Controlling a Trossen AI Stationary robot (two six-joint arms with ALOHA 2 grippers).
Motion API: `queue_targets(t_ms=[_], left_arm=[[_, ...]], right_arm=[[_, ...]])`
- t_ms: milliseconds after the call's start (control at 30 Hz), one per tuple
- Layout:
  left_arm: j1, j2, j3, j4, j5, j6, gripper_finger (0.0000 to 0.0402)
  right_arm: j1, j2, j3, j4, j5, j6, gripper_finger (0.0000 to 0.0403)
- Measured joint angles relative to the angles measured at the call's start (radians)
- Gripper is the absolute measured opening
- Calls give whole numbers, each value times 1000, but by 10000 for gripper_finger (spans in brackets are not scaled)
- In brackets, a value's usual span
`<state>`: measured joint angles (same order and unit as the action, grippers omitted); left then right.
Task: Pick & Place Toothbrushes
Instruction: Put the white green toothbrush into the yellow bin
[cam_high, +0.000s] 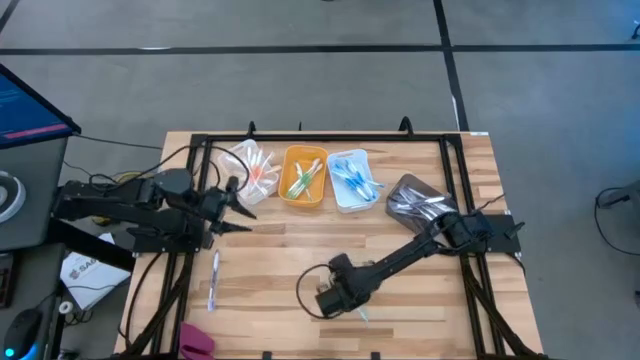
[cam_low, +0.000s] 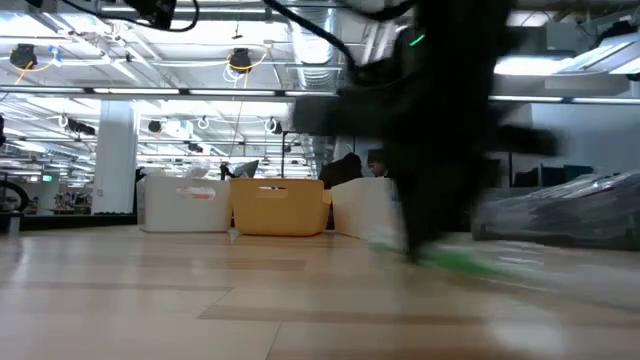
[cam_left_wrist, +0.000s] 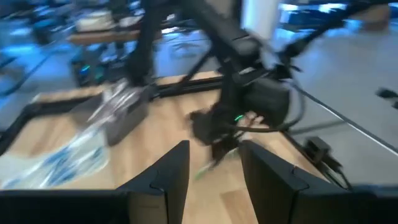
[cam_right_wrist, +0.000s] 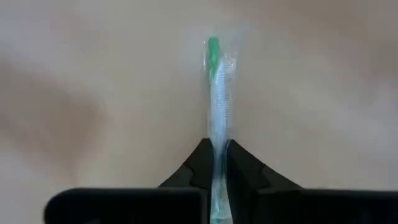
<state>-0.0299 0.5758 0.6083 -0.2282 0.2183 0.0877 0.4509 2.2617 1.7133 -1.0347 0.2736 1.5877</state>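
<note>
Bins (cam_high: 303, 178) hold toothbrushes (cam_high: 352, 176): orange-pink, green, blue.

Wooden slatted table (cam_high: 270, 260) with black frame rails. Along its far edge stand three bins in a row: white bin (cam_high: 252, 166), orange bin (cam_high: 303, 178), white-blue bin (cam_high: 351, 180). Beside them stands a dark grey bin (cam_high: 412, 198). A blue-white toothbrush (cam_high: 213, 281) lies near the left side; a green toothbrush (cam_right_wrist: 217, 99) is held in the right gripper.

Overhead, straight down on the whole worktop (cam_high: 400, 250). Level across it from surface height, facing four bins (cam_low: 278, 208) also seen from above. From each wrist, close, past dark fingers (cam_left_wrist: 168, 180).
</note>
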Motion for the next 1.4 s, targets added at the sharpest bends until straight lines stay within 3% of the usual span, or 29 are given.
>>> queue_targets(t_ms=[200, 500, 700, 900, 1133, 1400], left_arm=[[-75, 119, 0, 73, 61, 39, 137], [-184, 375, 0, 260, 63, 119, 138], [-181, 517, 0, 524, 66, 153, 138], [-162, 558, 0, 718, 62, 170, 138], [-154, 559, 0, 825, -14, 121, 138], [-160, 570, -1, 862, -19, 121, 138]], right_arm=[[68, -1, 106, 17, 495, -14, 16], [119, 2, 388, -106, 766, -377, 17], [143, 2, 569, -81, 859, -719, 10], [148, 0, 642, -72, 884, -911, 13], [135, -11, 642, -149, 874, -948, 12], [100, -26, 643, -158, 772, -1034, 12]])
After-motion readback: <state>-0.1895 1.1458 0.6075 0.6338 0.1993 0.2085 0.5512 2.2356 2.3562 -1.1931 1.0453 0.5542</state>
